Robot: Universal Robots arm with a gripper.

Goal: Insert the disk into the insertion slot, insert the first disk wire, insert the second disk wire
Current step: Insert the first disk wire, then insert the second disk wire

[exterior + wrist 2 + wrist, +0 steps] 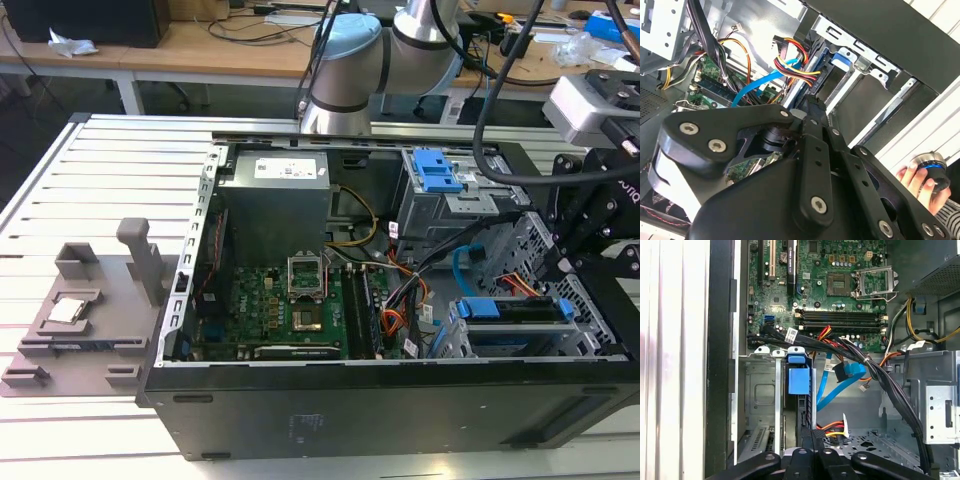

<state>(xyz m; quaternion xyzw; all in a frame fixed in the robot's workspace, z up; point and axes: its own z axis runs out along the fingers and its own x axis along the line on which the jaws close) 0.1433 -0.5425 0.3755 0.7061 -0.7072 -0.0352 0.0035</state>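
The disk (510, 312) lies in its blue frame (800, 380) inside the insertion slot (452, 340), a silver cage at the case's front corner on the exterior view's right. My gripper (560, 268) hangs just over the disk's rear end. In both wrist views its fingers are pressed together, gripper (812, 107) and gripper (813, 432), at the end of the first disk wire (792, 62), a red, orange and yellow bundle (832, 427); its plug is hidden at the tips. The second disk wire (832, 390), light blue, hangs loose beside the disk with its dark plug (840, 372) free.
A grey cage with a blue latch (440, 175) stands behind the slot. The motherboard (290, 300) and power supply (275, 200) take up the case's other half. Thick black cables (890, 385) cross beside the gripper. A person's hand (917, 180) holds a knob outside the case.
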